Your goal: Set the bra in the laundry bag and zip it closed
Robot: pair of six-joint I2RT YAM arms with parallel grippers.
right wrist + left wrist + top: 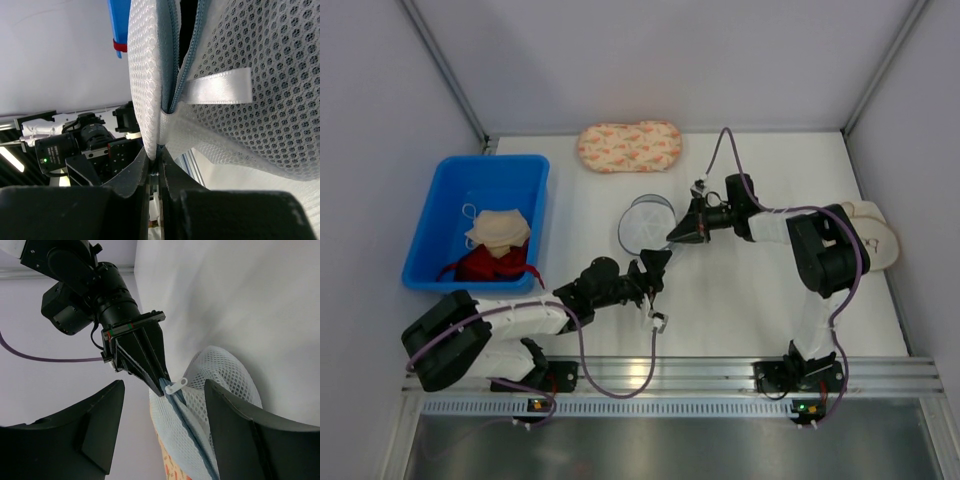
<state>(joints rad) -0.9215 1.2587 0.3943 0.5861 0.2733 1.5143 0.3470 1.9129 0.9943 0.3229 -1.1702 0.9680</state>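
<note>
The laundry bag (pixel 647 222) is a round white mesh bag at the table's middle, tipped up on its edge. My right gripper (pixel 680 236) is shut on the bag's seam at the end of its grey zip (pixel 172 75), right beside the white pull tab (pixel 176 386). The zip stands partly open. A dark patch (pixel 187 20) shows in the gap, and I cannot tell what it is. The bra I cannot make out. My left gripper (pixel 165 425) is open, its fingers either side of the zipped edge (pixel 187 430) and apart from it, just below the bag in the top view.
A blue bin (pixel 440 200) at the left holds beige and red cloth. A peach patterned pouch (pixel 630 147) lies at the back. A beige round-cupped bra (pixel 875 235) lies at the right edge beside the right arm.
</note>
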